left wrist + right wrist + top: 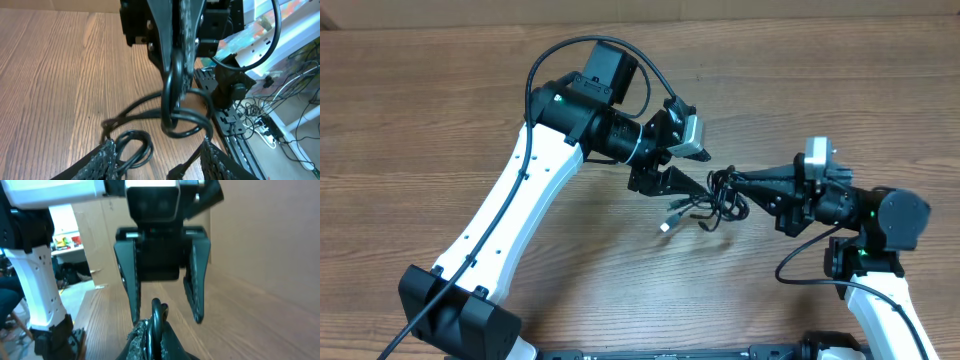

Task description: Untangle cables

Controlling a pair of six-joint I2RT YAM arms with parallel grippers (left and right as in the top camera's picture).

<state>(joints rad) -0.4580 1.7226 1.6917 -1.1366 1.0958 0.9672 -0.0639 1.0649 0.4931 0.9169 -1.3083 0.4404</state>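
Several cables (718,205), bunched — well inside table (420,120) edges

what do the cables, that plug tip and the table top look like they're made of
cables: probably a rubber or soft plastic sheath, smooth black with a slight sheen; they bend into tight loops.
plug tip: looks like bare metal, silvery and bright against the wood.
table: wood or a wood-look laminate, matte brown with long grain lines; the pictures don't show which.
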